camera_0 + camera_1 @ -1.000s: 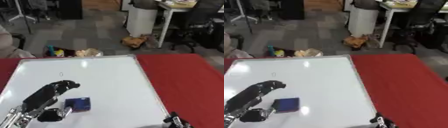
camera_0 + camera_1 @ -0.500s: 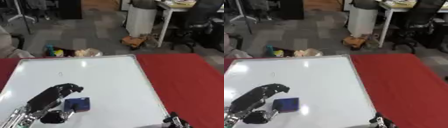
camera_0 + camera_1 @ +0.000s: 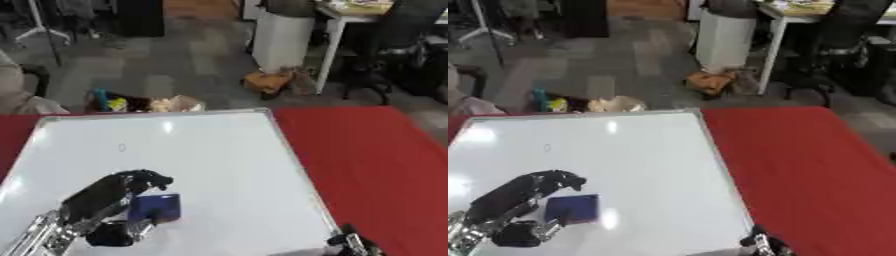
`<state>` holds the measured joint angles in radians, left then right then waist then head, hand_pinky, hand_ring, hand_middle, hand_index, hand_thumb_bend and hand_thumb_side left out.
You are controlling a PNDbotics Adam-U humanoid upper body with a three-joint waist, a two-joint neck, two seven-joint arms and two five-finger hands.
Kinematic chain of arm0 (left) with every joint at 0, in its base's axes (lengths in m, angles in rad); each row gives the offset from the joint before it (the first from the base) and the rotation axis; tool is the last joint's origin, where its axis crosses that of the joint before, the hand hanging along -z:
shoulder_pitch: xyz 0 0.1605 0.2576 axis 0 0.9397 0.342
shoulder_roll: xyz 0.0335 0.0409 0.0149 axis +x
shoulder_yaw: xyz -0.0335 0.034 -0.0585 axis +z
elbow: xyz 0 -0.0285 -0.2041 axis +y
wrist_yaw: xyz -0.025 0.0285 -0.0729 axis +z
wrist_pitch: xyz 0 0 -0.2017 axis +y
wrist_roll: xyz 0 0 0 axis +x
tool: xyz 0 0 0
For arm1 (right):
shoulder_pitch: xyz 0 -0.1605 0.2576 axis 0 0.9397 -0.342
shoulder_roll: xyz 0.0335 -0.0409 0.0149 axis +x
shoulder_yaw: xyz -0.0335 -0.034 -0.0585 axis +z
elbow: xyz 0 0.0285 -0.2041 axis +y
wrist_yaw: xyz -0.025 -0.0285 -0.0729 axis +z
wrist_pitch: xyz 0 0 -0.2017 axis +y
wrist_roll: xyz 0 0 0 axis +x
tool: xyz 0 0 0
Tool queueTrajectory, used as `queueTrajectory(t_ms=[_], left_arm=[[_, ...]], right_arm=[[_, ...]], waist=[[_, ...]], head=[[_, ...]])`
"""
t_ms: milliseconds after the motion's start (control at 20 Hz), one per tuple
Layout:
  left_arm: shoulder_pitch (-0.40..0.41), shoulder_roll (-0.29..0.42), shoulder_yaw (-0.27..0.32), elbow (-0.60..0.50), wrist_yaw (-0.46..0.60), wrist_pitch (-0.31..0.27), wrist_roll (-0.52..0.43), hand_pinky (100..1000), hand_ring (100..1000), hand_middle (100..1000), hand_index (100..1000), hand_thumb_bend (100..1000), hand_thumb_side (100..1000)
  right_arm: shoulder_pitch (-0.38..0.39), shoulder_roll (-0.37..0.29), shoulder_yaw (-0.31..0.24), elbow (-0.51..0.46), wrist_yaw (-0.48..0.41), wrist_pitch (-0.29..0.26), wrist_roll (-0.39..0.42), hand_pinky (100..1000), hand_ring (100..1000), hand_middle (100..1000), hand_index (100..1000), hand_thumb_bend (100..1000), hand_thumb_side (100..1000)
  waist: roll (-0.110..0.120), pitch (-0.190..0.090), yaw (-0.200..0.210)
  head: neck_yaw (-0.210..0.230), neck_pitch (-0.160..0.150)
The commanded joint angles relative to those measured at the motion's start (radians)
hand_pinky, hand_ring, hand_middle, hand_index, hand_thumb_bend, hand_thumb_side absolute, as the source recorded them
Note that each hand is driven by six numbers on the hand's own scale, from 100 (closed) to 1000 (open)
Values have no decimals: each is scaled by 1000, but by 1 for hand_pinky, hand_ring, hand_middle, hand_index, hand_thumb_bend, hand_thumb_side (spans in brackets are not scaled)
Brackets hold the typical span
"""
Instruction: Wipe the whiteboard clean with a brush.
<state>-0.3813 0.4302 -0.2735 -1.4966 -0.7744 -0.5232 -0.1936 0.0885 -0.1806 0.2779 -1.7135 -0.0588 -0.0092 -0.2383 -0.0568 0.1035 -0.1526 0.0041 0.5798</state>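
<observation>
The whiteboard [image 3: 219,150] lies flat on a red table [image 3: 367,160], with one small dark mark [image 3: 121,147] near its upper left. A blue brush [image 3: 156,207] lies on the board near the front left. My left hand [image 3: 105,197] comes in from the lower left. Its bent fingers [image 3: 150,179] hang just above the brush's far edge and its thumb [image 3: 109,234] sits apart at the brush's near left, so the brush lies in the gap between them. Only a dark tip of my right hand [image 3: 350,244] shows at the board's front right corner.
Beyond the table's far edge is grey floor with a small heap of coloured things [image 3: 144,104], a white bin [image 3: 284,35], a brown bag [image 3: 271,81] and office chairs [image 3: 402,45]. Red table surface stretches to the right of the board.
My left hand has slid a little down and to the right, bringing its fingers closer over the brush. The brush lies where it did.
</observation>
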Motion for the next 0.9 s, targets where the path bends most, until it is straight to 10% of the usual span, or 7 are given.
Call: queueTrajectory(t_ms=[50, 900], left_arm=[[-21, 7, 1, -9, 8, -1, -16, 747, 846, 699, 948, 100, 937], [-22, 7, 7, -15, 6, 5, -55, 752, 848, 716, 954, 100, 953]], right_arm=[[-4, -8, -2, -14, 4, -2, 3, 417, 351, 152, 550, 100, 842], [-1, -5, -1, -14, 5, -2, 5, 417, 351, 153, 550, 100, 843]], waist=[[2, -9, 0], [-3, -8, 8]], head=[[5, 15], [62, 95]])
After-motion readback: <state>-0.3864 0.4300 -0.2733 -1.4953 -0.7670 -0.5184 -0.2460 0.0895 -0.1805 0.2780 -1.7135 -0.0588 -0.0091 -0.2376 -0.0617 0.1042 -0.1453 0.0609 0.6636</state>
